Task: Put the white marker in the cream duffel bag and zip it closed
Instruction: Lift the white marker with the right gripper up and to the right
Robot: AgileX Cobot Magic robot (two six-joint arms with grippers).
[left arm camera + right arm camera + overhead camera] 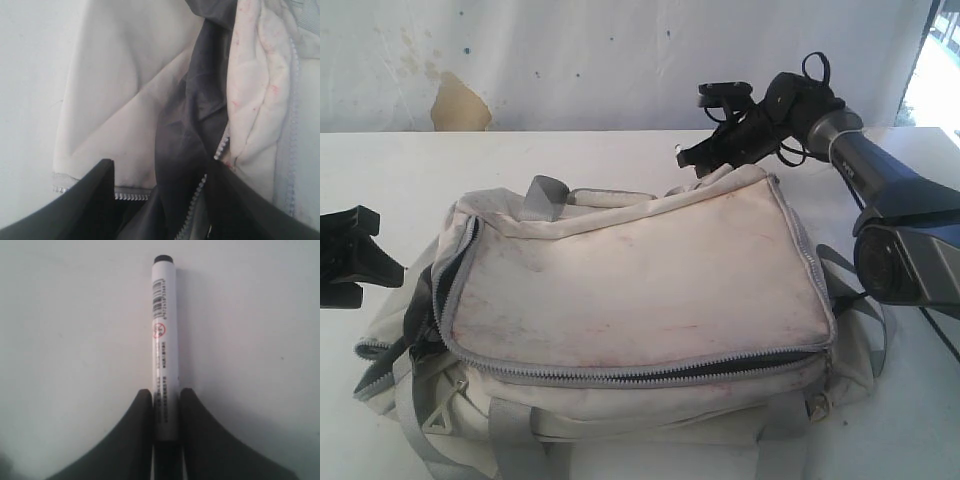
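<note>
Bag (640, 270) lies flat on the white table (400, 160), taking up most of the middle of the exterior view. Its cream fabric is grubby, with faint red and dark smudges on the top panel. The grey zipper (650, 372) gapes along the front edge and round the left corner, leaving a dark slit. A grey strap (546, 196) loops up at the rear left.

Right gripper (165, 395) is behind the bag's far right corner in the exterior view (705, 140). Its two black fingers (142, 410) are closed against both sides of the marker (164, 355), clamping it near one end. The white barrel, printed with a barcode and a red circle, runs straight out from between the fingers and ends in a black tip. The marker is outside the bag, over bare white surface with a shadow beside it; whether it touches that surface cannot be told.

Left gripper (355, 250) is just beside the bag's left end. In its wrist view (162, 172) the fingers stand wide apart and clamp nothing. Beyond them the bag's end is open, showing dark grey lining (195, 100) and loose zipper teeth.
</note>
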